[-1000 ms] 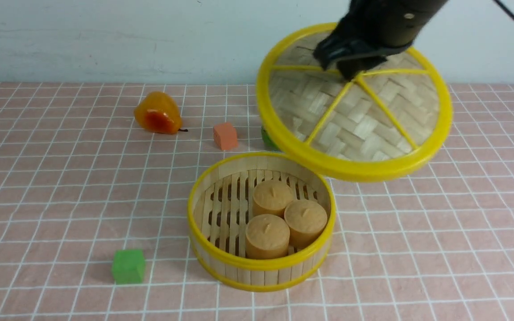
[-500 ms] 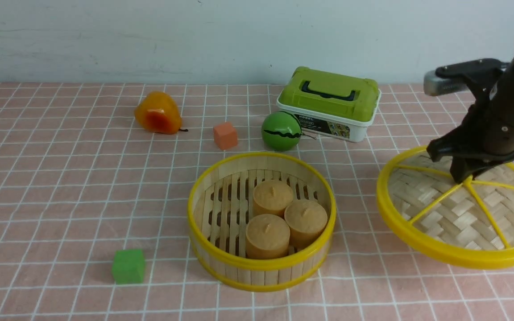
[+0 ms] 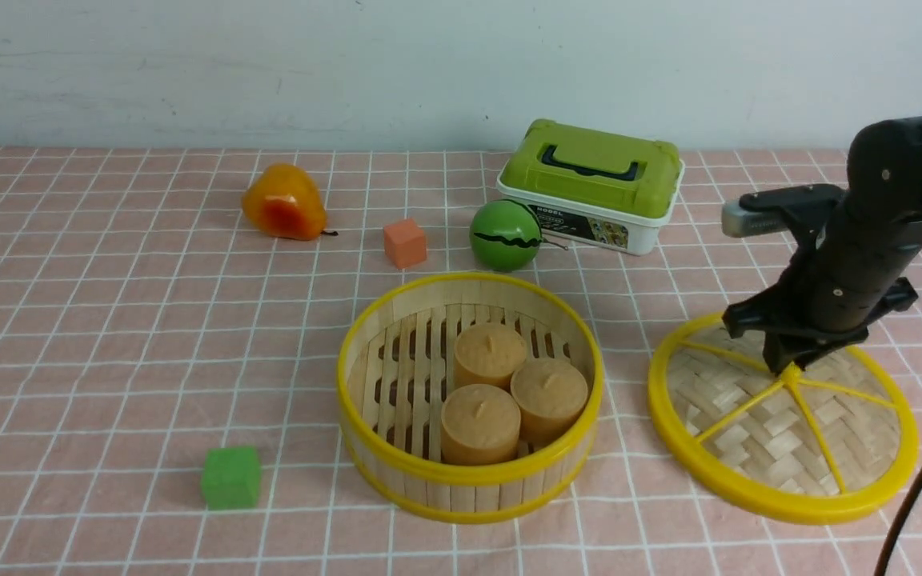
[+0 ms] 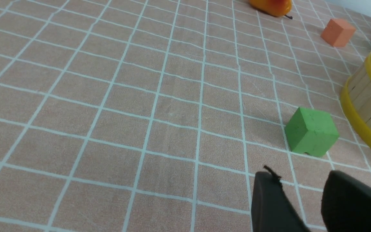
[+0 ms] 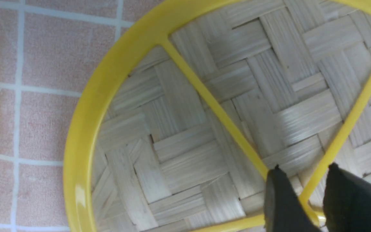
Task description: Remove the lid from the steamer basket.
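The steamer basket stands uncovered at the middle of the checked cloth, with three tan round cakes inside. Its edge also shows in the left wrist view, steamer basket. The lid lies flat on the cloth just right of the basket, apart from it. My right gripper points down at the lid's central knob. In the right wrist view the lid fills the frame. There my right gripper stands open astride a yellow spoke, with a gap on one side. My left gripper hangs open over bare cloth.
A green cube sits front left of the basket, close to my left gripper's fingers. Behind the basket are an orange cube, an orange fruit, a green striped ball and a white box with green lid.
My right gripper carried the lid from above the basket's far side to the right and down onto the cloth. Its jaws have since spread apart around the knob.
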`<act>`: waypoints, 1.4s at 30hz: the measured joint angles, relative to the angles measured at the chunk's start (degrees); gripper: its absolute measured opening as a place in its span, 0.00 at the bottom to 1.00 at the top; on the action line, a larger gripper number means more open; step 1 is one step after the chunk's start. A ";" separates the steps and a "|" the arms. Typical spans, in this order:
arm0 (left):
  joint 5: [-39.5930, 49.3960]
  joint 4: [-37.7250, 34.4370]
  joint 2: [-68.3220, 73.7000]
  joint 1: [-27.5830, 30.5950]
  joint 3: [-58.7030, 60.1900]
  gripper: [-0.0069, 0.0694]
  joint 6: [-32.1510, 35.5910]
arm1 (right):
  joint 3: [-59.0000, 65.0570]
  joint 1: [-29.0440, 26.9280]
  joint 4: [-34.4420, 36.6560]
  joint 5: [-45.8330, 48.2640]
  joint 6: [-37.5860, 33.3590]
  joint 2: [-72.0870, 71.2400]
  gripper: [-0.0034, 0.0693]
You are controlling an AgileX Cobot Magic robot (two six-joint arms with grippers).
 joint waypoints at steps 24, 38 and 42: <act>0.00 0.00 0.00 0.00 0.00 0.40 0.00 | 19.72 0.00 15.75 -1.83 -12.82 -53.00 0.04; 0.00 -0.04 0.00 0.00 0.00 0.40 0.00 | 24.01 0.00 15.31 8.60 -13.12 -57.03 0.02; 0.00 -0.04 0.00 0.00 0.00 0.40 0.00 | 24.01 0.00 15.01 7.62 -13.84 -59.03 0.03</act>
